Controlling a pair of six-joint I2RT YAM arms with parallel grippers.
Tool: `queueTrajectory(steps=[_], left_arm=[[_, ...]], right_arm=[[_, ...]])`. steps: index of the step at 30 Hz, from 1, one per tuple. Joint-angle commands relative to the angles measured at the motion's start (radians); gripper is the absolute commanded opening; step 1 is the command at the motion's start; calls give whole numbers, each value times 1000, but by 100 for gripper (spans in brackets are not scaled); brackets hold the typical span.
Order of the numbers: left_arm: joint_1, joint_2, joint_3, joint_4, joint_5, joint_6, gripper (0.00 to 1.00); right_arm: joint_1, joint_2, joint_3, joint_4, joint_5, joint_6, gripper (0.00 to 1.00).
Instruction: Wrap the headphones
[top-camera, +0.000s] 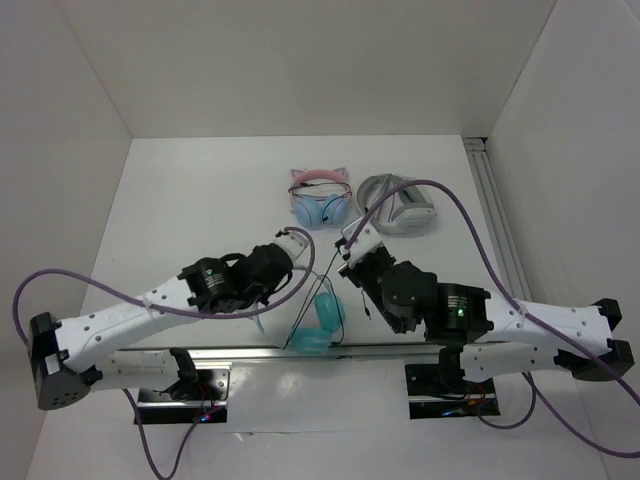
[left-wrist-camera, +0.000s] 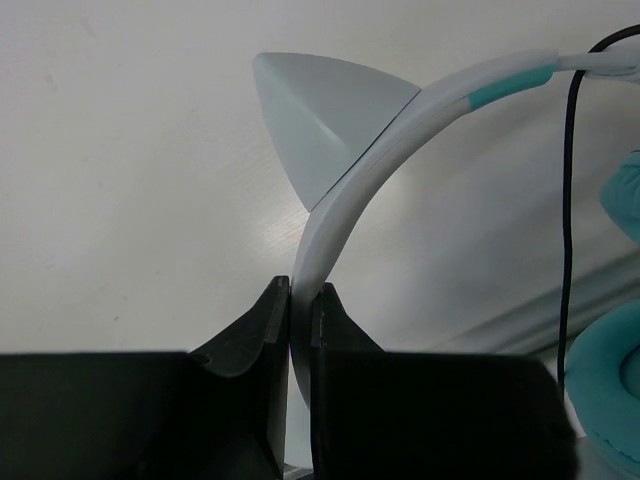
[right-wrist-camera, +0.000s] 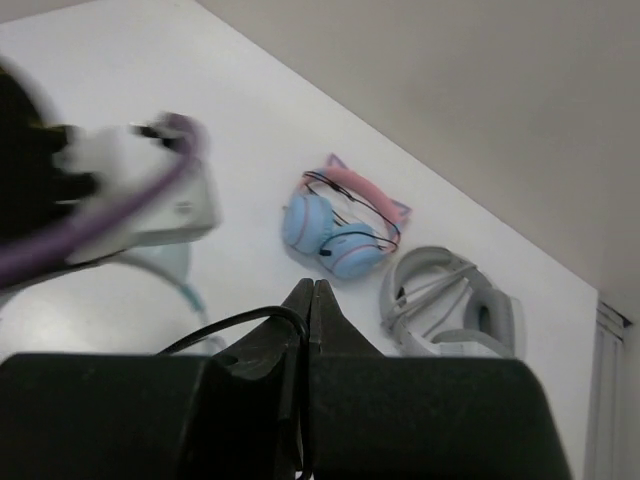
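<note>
- In the top view the wrists covered most of the pale headband (left-wrist-camera: 340, 210), so only the teal ear cups of the headphones (top-camera: 325, 318) showed clearly. They sat between the two arms near the table's (top-camera: 200, 200) front edge, and I could not tell whether they rested on it.
- The left wrist view cut off both cups at its right edge.
- The right wrist view showed the other arm only as a blur.
- The left arm reached in from the left. The left gripper (left-wrist-camera: 301, 290) was clamped on the headband below its pointed ear.
- The right arm reached in from the right. The right gripper (right-wrist-camera: 311, 290) was pinched on the thin black cable (right-wrist-camera: 235, 325).
- Beyond the grippers lay the pink cat-ear pair (right-wrist-camera: 340, 225) and, beside it, the grey-white pair (right-wrist-camera: 450, 300).
</note>
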Motion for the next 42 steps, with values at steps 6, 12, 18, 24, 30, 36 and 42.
queueTrajectory(steps=[6, 12, 18, 24, 30, 36, 42], left_arm=[[-77, -286, -34, 119, 320, 127, 0], [-77, -391, -34, 129, 501, 167, 0], [-77, -521, 6, 140, 490, 145, 0], [-77, -532, 124, 114, 324, 74, 0], [-77, -541, 227, 175, 158, -43, 0], [-77, -486, 294, 206, 121, -89, 0], [-77, -458, 345, 154, -15, -196, 0]], right_arm=[[-187, -79, -79, 98, -96, -51, 0], [-265, -46, -79, 109, -169, -45, 0], [-338, -12, -126, 66, -402, 59, 0], [-452, 10, -246, 174, -787, 189, 0], [-510, 52, -470, 547, -1097, 329, 3], [-512, 216, -528, 859, -1335, 473, 10], [-468, 382, -588, 1110, -1285, 539, 12]])
